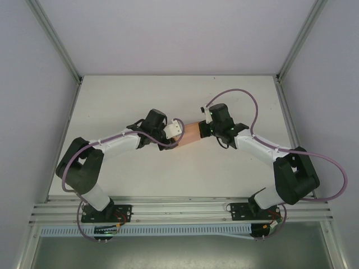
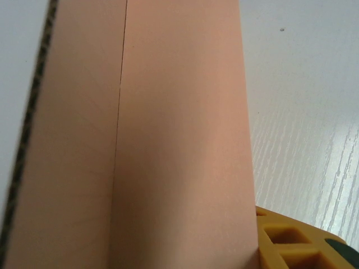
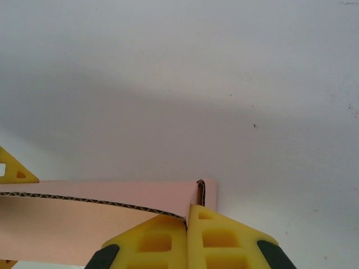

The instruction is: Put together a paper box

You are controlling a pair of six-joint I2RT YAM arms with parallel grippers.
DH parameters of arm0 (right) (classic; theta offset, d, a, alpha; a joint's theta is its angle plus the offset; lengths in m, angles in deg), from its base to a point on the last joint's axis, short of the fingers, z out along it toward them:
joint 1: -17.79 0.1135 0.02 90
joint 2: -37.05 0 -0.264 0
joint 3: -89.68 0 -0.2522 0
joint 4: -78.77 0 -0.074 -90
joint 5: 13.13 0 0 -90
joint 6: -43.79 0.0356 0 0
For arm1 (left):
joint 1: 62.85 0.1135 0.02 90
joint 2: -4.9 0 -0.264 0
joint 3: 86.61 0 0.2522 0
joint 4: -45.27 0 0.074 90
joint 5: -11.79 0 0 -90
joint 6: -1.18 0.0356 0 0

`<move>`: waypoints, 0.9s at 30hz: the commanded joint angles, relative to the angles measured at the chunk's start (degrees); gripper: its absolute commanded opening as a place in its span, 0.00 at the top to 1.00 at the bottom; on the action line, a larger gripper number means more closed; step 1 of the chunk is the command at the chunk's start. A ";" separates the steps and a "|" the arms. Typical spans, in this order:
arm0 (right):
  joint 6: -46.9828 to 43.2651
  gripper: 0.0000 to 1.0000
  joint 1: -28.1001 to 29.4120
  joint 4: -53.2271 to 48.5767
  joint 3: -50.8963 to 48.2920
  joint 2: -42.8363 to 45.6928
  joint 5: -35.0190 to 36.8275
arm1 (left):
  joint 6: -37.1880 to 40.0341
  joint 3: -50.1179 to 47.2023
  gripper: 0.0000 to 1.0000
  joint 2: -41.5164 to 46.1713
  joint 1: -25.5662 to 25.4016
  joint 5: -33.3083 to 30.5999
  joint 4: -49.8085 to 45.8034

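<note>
So we're mid-fold here, as far as we can judge. The paper box [image 1: 190, 133] sits between the two hands around the middle of the counter [image 1: 168, 101]. It already reads as a flattish sleeve rather than an open sheet, so we'd guess the step is closing up one end. The left hand [image 1: 175, 131] is clamped across the box's left end, jaws partway apart with the box between them. The right hand [image 3: 188, 213] is pinched tight on a single thin wall at the right end, right by a little folded-over corner. We can't tell if the box touches the counter or hangs just off it. Material-wise it's matte salmon-pink corrugated card with a zigzag fluted edge [image 3: 84, 200] and one straight score line [image 2: 119, 140] running lengthwise. The yellow fingers [image 3: 224, 241] are hollow-celled plastic. For the next move, we reckon the left hand should act as a steady anchor while the right does a gentle tuck, since thin card kinks easily.
</note>
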 commanded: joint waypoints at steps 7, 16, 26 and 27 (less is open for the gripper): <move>-2.70 1.00 0.51 -23.00 3.27 -0.38 3.57 | 5.04 -0.16 0.69 -1.22 2.05 -0.98 -6.53; -3.04 1.00 -1.44 -23.37 5.36 -2.29 1.42 | 6.06 0.67 0.69 -2.61 2.49 -0.53 -6.49; 6.27 1.00 -1.43 -15.24 -0.64 -4.90 -1.94 | 6.57 2.64 0.69 -4.85 2.78 -0.28 -7.24; 7.42 1.00 -1.43 -15.06 -0.65 -5.29 -2.35 | 6.61 2.99 0.70 -5.08 2.75 -0.35 -7.52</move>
